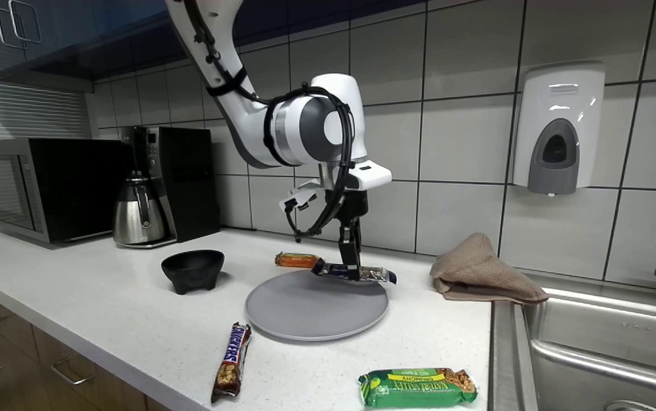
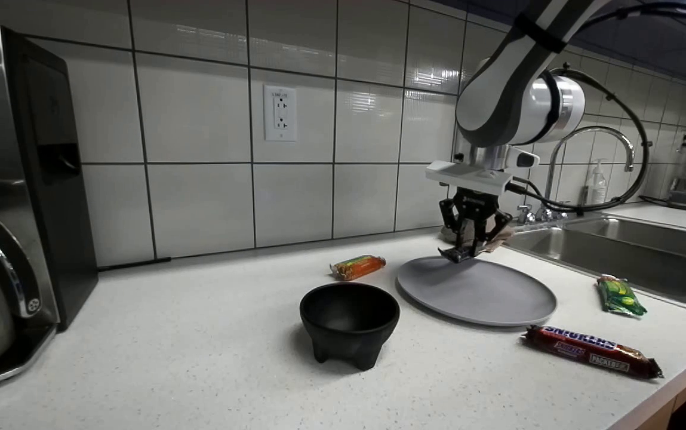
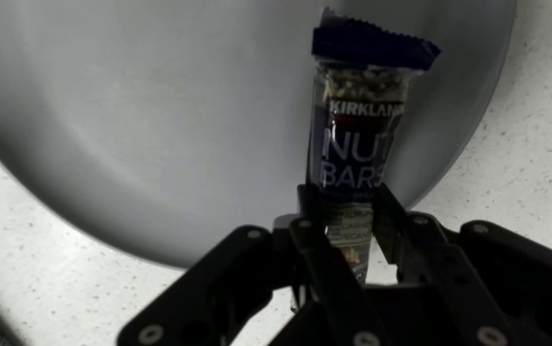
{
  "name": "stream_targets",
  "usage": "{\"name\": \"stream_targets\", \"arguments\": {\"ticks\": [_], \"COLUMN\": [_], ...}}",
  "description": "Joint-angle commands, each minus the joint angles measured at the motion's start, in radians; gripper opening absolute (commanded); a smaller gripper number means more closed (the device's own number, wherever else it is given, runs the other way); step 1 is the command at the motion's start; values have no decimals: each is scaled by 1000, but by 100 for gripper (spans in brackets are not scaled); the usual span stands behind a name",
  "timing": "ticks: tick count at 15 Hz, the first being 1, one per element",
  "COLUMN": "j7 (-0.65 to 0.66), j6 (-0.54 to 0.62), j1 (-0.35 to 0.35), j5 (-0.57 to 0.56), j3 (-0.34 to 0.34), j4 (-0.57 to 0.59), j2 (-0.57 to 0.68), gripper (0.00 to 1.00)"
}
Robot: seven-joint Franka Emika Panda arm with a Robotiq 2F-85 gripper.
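Note:
My gripper (image 1: pixel 350 265) is shut on a dark blue Kirkland nut bar (image 1: pixel 334 270), gripping it near its middle. In the wrist view the bar (image 3: pixel 355 144) lies between the fingers (image 3: pixel 343 206) with its blue end pointing away over the plate. The bar (image 2: pixel 451 255) and gripper (image 2: pixel 468 245) also show over the back edge of the grey plate (image 1: pixel 316 308). Whether the bar touches the plate is hard to tell. An orange-wrapped bar (image 1: pixel 296 260) lies beside the plate at the back, near the held bar's end.
A black bowl (image 2: pixel 350 322) stands beside the plate. A Snickers bar (image 1: pixel 232 361) and a green Nature Valley bar (image 1: pixel 418 387) lie on the counter in front. A brown cloth (image 1: pixel 476 271) rests by the steel sink (image 1: pixel 607 337). A coffee maker (image 1: pixel 179 182) and microwave (image 1: pixel 48 188) stand along the wall.

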Motion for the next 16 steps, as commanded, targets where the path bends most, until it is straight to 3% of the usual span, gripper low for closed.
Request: {"name": "stream_targets", "arguments": {"ticks": [1,10,11,12,13,16], "j7": [-5,0,4,2,4,5], "j6": [3,-7,-7,-8,-9,-9], "j1": [2,10,12,12,11,10], "j5": [-25,-24,-26,-24,-23,-24], "j3": [5,18,15,16,15,11], "j4": [-28,-1,2,4,7,12], "j2": [-23,10,14,16,18,19], "gripper": [8,8,27,56,58,79]}}
